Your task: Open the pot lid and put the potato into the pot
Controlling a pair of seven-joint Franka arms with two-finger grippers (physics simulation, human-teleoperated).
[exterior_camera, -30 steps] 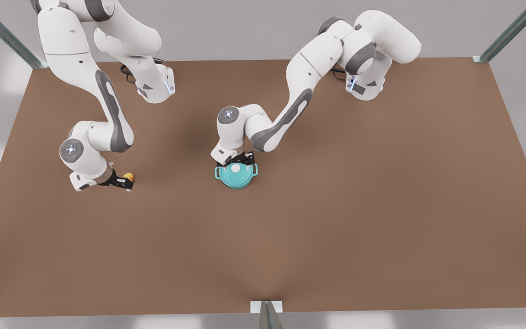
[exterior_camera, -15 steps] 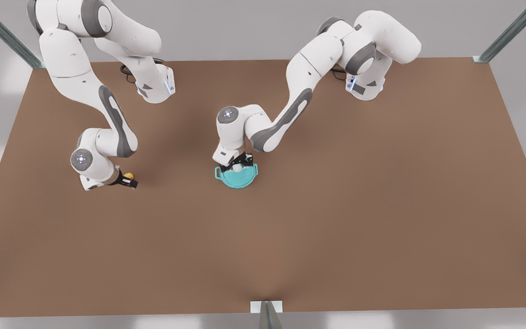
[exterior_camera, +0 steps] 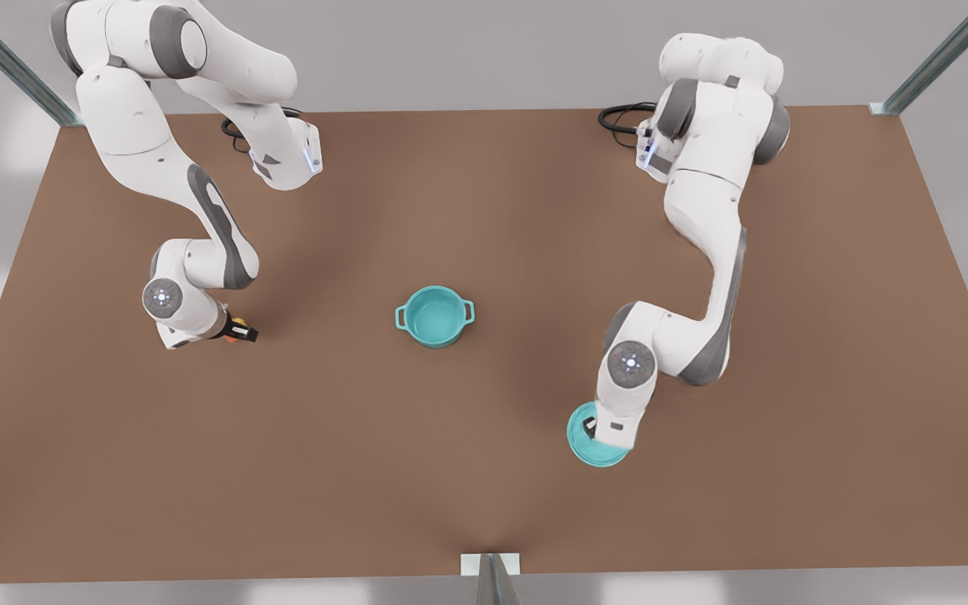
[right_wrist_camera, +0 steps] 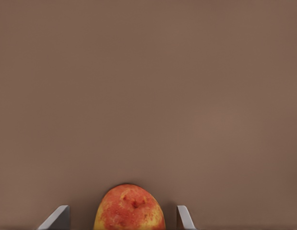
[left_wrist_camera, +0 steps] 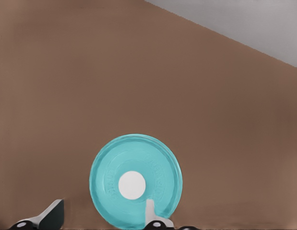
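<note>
Soft, even overhead light, faint diffuse shadows beneath the arms, no glare, slightly soft rendering.

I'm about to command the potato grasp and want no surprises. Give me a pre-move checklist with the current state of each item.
1. Pot lid off the pot: ok.
2. Pot inside free to receive: ok.
3. Left gripper apart from the lid's knob, fingers open above the lid: ok.
4. Potato between the right gripper's open fingers: ok.
5. Fingers touching the potato: not ok, gaps on both sides.
6. Lid resting on the table: ok.
</note>
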